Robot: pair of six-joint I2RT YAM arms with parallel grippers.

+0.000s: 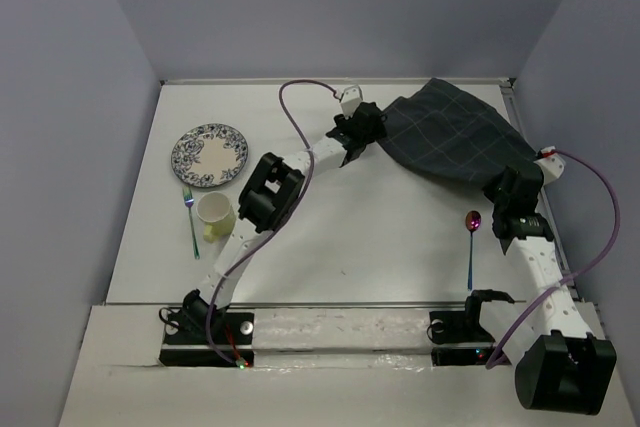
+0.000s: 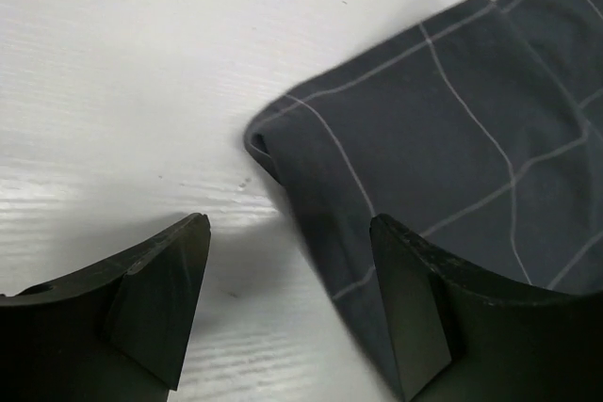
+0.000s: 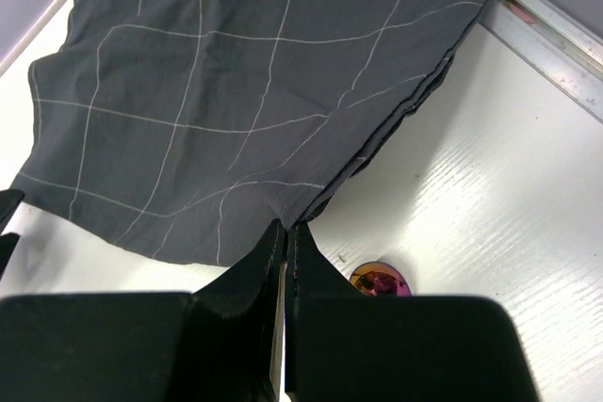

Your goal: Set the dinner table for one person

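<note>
- Grey checked cloth [image 1: 445, 137] lies rumpled on the white counter [image 1: 350, 247], stretched between the two tools, with one tool at each end of it.
- Right tool [image 3: 287, 229]: the fingers are pressed together. The cloth's near hem gathers to a point between their tips, so it appears to have a pinch on the fabric.
- Left tool [image 2: 290, 229]: the jaws stand wide apart and hold nothing. A folded corner of the cloth sits just ahead of the gap, and one finger [image 2: 415, 327] hangs over the fabric.
- My judgement of the step in hand is that a second hold is needed so the cloth can be pulled flat as a place mat.
- To do it well, bring the left tool forward and down until the folded corner sits squarely between its fingers. Close on every layer, then draw the two tools apart evenly and low.
- The cloth is thin, soft and matte, woven with pale grid lines. It is doubled at the hem ahead of the right tool, and it will likely sag and slip.
- The counter is smooth and faintly grained with a slight sheen, so it probably gives little grip.
- A spoon [image 3: 380, 281] with a shiny purple bowl lies just beside the right tool's tips, where a dragged hem could nudge it.
- A patterned plate [image 1: 209, 155], a pale cup [image 1: 215, 215] and a fork [image 1: 189, 219] sit well off to the left tool's left.
</note>
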